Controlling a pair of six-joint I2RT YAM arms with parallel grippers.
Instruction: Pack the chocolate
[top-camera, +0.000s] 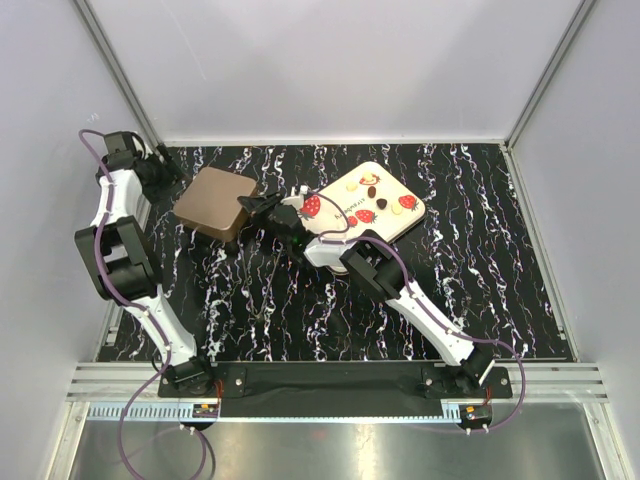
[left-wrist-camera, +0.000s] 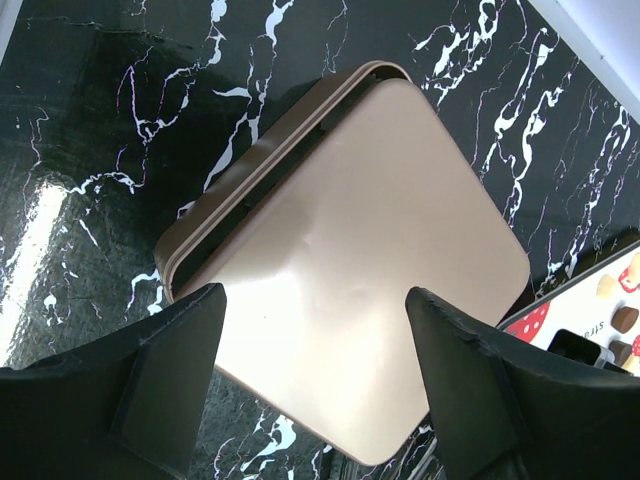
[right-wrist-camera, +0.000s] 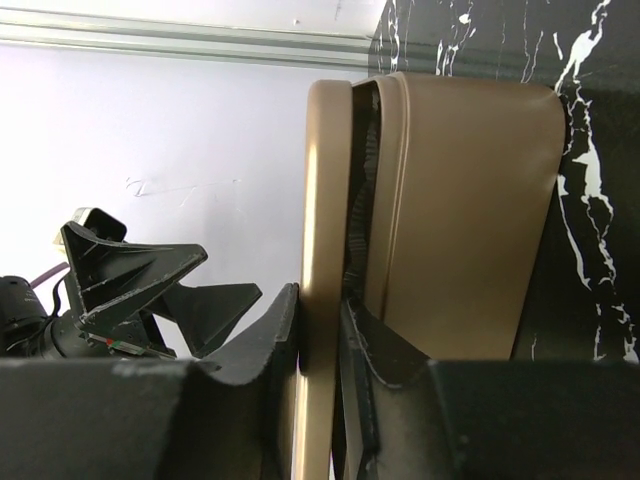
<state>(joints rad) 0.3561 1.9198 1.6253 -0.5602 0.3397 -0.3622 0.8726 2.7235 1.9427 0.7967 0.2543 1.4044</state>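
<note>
Brown, tan and cream chocolates (top-camera: 372, 190) dot the strawberry-printed tray (top-camera: 390, 226).

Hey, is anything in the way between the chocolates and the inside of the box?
Yes: the lid covers the box, only slightly ajar along one edge. The right gripper grips the lid's rim. The chocolates lie on the tray beside it.

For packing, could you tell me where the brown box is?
Top view: the brown box sits left of centre, beside the tray, right tool at its edge.
</note>
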